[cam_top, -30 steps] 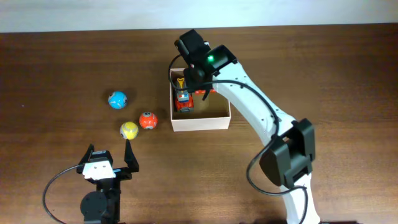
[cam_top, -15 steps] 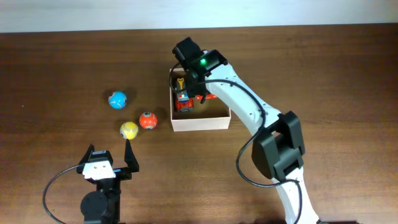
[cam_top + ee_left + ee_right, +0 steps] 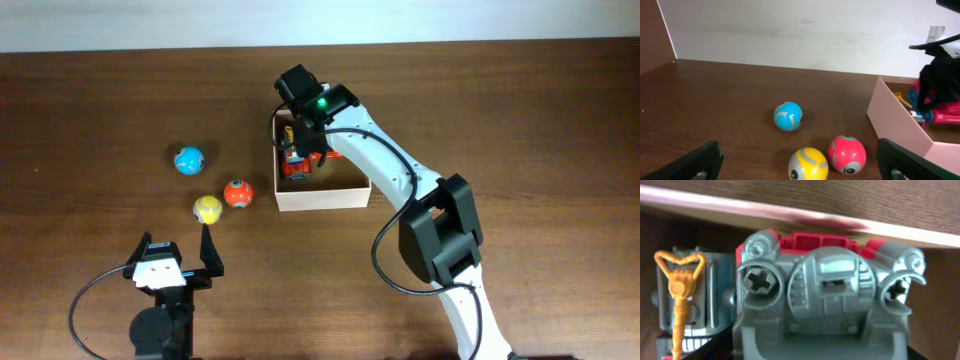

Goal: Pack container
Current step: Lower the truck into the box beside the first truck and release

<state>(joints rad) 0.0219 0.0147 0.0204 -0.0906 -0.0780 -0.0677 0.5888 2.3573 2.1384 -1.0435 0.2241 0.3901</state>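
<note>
Where the right arm has shifted: its dark elbow block sits nearer the middle of the bench [image 3: 90, 110] than a second ago, swung toward 9 o'clock. The wrist has come lower at the container's 11 o'clock corner. Balls, box and left arm lie as before.
Right hand [image 3: 298, 128]: down inside the container at that corner. In the wrist view dark fingers [image 3: 715, 352] stand on either side of a grey-and-red toy [image 3: 825, 295]. I cannot tell whether they are gripping it or only flanking it.
Left hand [image 3: 177, 245]: spread wide, holding nothing, at 7 o'clock on the bench.
Container [image 3: 325, 197]: just toward 12 o'clock from the bench middle, with brown wood between it and the far edge.
Inside it: a tow truck [image 3: 294, 160] with a yellow hook [image 3: 677, 280] lies along the 9 o'clock wall. The tan floor shows from 3 to 5 o'clock.
Open room: bare wood from 9 to 11 o'clock and at 3 o'clock.
Balls: at 9 o'clock of the container, the red ball [image 3: 237, 193] is nearest the wall, with the yellow ball [image 3: 207, 209] close beside it. The blue ball [image 3: 188, 160] sits apart at their 11 o'clock.
</note>
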